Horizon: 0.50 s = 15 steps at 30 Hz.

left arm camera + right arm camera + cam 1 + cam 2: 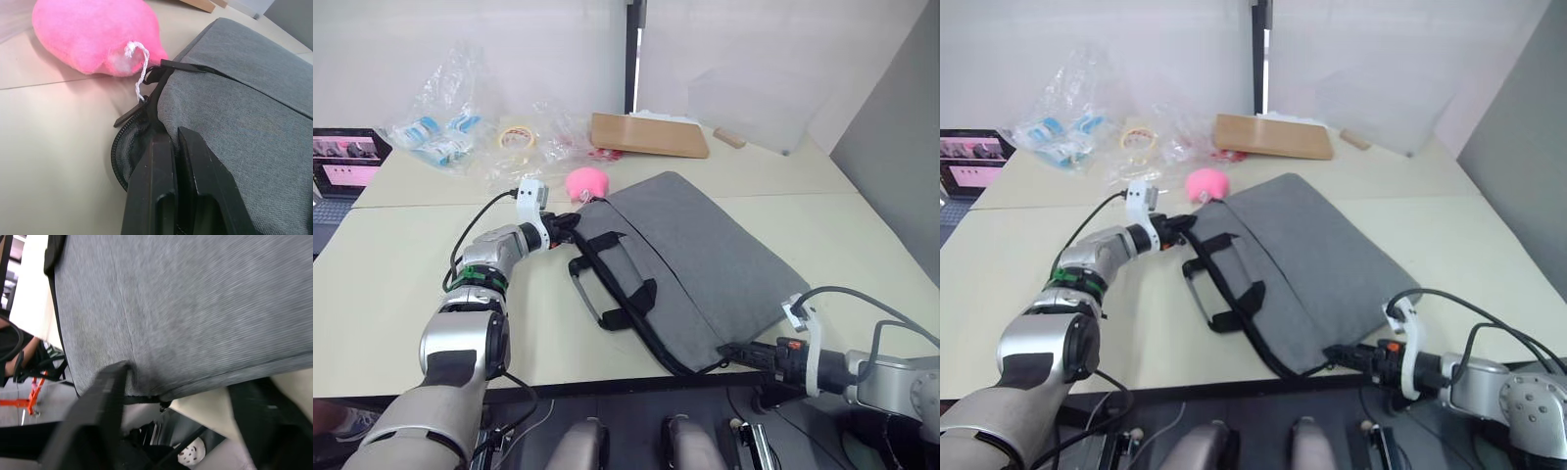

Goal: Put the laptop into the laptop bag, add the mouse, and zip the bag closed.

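No text or label can be read anywhere

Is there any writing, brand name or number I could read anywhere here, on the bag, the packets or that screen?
None can be read.
Laptop bag: plain grey fabric, no label showing.
Blue and white packets in clear plastic: print too small to read.
Lit laptop screen: pink and dark patches, any text too small to read.
Tape roll and wooden board: no lettering to be made out.
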Motion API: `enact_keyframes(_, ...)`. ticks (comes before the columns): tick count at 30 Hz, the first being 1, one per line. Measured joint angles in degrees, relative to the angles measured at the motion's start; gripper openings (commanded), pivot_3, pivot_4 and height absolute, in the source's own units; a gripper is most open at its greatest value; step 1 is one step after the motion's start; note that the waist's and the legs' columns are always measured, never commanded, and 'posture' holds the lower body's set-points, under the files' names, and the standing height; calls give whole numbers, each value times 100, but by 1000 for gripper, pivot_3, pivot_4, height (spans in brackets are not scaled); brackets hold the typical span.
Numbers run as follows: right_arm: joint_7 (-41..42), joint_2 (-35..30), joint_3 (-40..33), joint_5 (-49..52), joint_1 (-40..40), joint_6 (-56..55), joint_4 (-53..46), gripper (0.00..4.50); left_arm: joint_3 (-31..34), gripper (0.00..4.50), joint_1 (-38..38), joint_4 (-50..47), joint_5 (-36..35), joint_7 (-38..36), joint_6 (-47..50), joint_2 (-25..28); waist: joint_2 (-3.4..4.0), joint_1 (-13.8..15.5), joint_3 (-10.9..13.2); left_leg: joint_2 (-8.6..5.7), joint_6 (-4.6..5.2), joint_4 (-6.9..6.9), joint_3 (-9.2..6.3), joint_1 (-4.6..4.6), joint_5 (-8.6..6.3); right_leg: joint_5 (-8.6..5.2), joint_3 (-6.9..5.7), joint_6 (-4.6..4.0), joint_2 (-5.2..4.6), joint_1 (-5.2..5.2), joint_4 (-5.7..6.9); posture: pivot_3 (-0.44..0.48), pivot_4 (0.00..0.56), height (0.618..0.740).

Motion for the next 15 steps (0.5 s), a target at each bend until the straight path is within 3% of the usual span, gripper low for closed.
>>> enact_keyframes(6, 148, -130, 24, -34, -51, -38, 117, 55, 17, 0, 422, -627, -45, -138, 268, 52, 0, -28, 0, 0, 1, -3, 0, 1, 0, 0, 1, 0, 1, 0, 0, 0, 150, 740)
enact_keyframes(10, 393, -302, 112, -159, -219, -53, 322, 55, 5, 0, 879, -1425, -134, -202, 581, 134, 1, -59, 0, 0, 1, -4, 0, 1, -1, 0, 5, 0, 0, -2, 0, 0, 150, 740)
enact_keyframes(15, 739, -683, 291, -507, -684, -56, 806, 55, -42, 0, 1923, -3308, -410, -249, 1405, 372, 2, -138, -1, 3, 1, -10, 1, 0, -2, 0, 11, -1, 0, -10, 2, 0, 150, 740)
